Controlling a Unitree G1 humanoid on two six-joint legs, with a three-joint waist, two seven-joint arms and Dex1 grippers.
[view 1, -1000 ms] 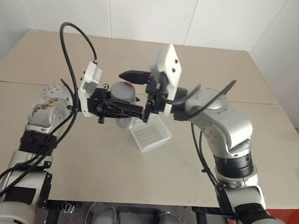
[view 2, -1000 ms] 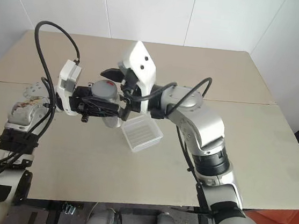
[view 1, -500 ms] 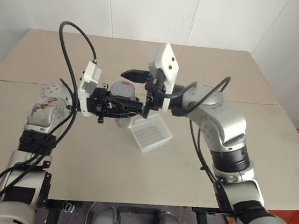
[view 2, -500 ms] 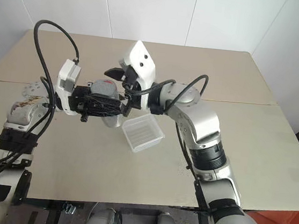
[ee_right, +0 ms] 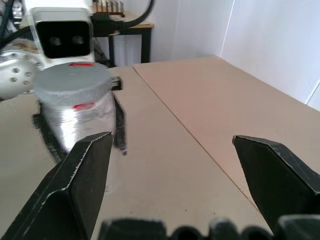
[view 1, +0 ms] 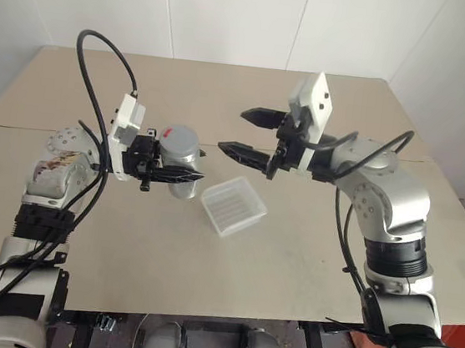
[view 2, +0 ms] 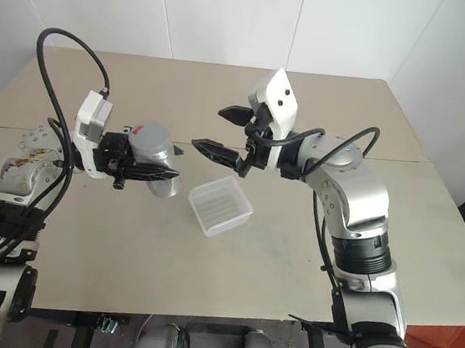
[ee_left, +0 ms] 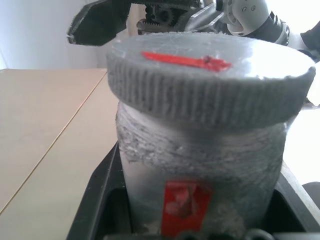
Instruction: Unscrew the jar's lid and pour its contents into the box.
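A: Start at the left gripper: black fingers clamped tight on the small silvery-grey cylindrical jar, held upright above the table, to the robot's left of the box.

B: And the round grey ribbed lid sits on the jar's mouth, a red streak across its top.

A: Over to the right gripper. Jaws spread wide, nothing between them, pointing toward the jar with clear air between its fingertips and the lid.

B: Below that gap lies the shallow square translucent white plastic box with ribbed sides, on the beige table, turned cornerwise. Its nearest corner comes close under the jar; touching or not, I can't tell.

A: Room to move?

B: Plenty. Bare tabletop on every side of the box, the near edge well clear, the far edge up by the white wall. A seam runs across the table behind the grippers.

A: Any writing?

B: A small red label on the jar's side, with pale marks on it, nothing legible. The contents are hidden inside.
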